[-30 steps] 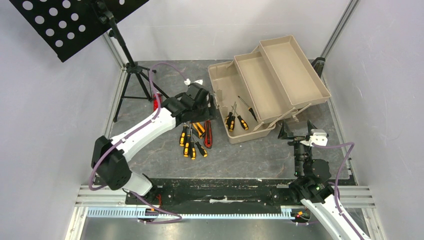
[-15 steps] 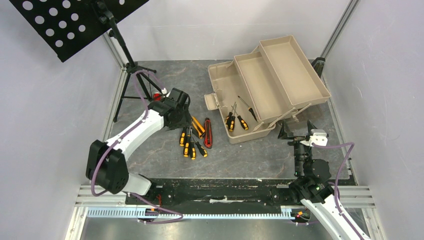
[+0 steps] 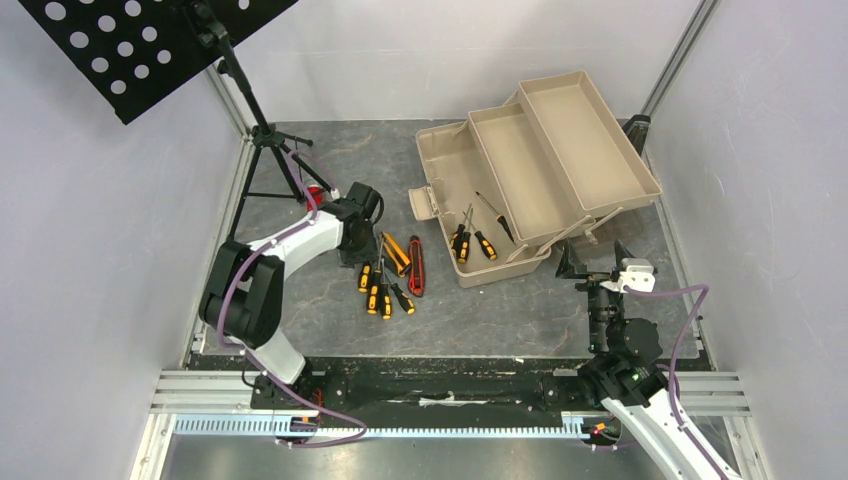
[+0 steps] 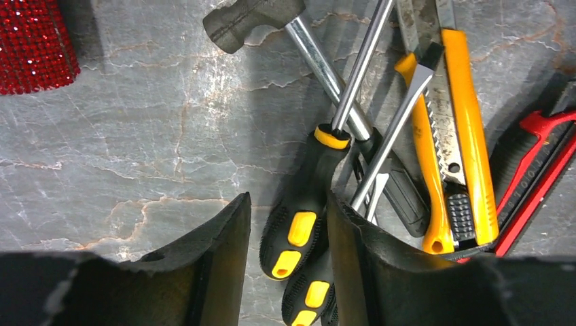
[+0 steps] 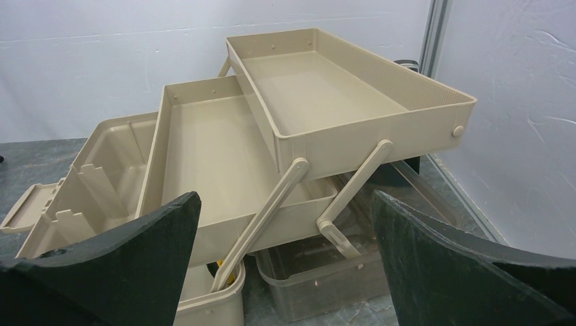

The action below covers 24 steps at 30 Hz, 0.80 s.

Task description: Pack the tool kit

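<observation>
The left claw (image 4: 289, 201) is down low over the pile of tools on the gray table (image 3: 500, 310). Its two fingers are close together on each side of a yellow-and-black screwdriver (image 4: 299, 217), but I cannot tell if they are squeezing it. The orange knife (image 4: 469, 136) and the red knife (image 4: 536, 176) lie just beside it. The big tan toolbox (image 3: 520, 175) sits at the back right with its trays folded out and a few screwdrivers (image 3: 470, 240) in the bottom, and the right claw (image 5: 285, 204) hangs in front of it, spread wide with nothing in it.
</observation>
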Each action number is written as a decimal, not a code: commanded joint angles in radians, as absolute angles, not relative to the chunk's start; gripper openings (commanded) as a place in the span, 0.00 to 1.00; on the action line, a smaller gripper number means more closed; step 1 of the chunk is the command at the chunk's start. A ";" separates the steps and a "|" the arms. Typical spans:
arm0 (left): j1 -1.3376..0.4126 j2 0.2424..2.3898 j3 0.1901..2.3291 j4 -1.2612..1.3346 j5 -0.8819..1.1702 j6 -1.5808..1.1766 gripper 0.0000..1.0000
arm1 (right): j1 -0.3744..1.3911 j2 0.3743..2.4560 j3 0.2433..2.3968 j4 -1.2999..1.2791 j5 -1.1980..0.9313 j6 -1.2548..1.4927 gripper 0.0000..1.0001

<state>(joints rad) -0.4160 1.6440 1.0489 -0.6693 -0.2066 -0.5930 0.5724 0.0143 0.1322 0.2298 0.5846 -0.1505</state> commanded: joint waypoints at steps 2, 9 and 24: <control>-0.393 1.683 1.018 -0.598 -0.180 -0.556 0.50 | 0.578 0.006 0.127 0.263 0.600 -0.157 0.98; -0.384 1.729 0.987 -0.571 -0.135 -0.562 0.49 | 0.578 0.006 0.127 0.264 0.597 -0.156 0.98; -0.372 1.465 0.976 -0.621 -0.086 -0.606 0.11 | 0.578 0.006 0.126 0.264 0.597 -0.156 0.98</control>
<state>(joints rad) -0.3786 1.5700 0.9577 -0.6102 -0.1020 -0.5678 0.5724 0.0143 0.1322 0.2306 0.5842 -0.1505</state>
